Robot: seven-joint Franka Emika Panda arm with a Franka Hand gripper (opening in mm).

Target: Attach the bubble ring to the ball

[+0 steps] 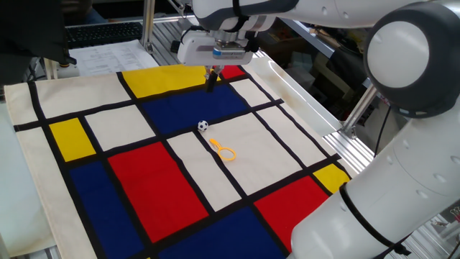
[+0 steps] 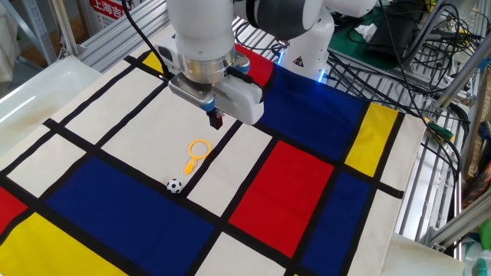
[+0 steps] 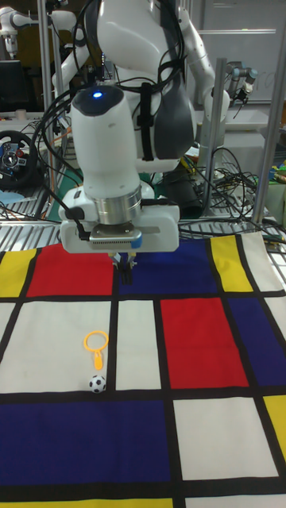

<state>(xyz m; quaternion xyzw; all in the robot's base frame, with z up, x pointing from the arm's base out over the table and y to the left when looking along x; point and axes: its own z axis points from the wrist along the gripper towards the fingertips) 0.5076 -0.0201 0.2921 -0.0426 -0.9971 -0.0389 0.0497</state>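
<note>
The bubble ring lies flat on a white panel of the patterned cloth, its short handle pointing toward the ball. The ball rests just off the handle's tip, a tiny white sphere with black patches; whether the two touch I cannot tell. My gripper hangs above the cloth, well apart from both and farther toward the robot's base. Its fingers are pressed together with nothing between them.
The cloth of red, blue, yellow and white panels with black lines covers the table. Metal rails run along its edge, and cables and a green mat lie beyond it. A white tray edge sits to one side.
</note>
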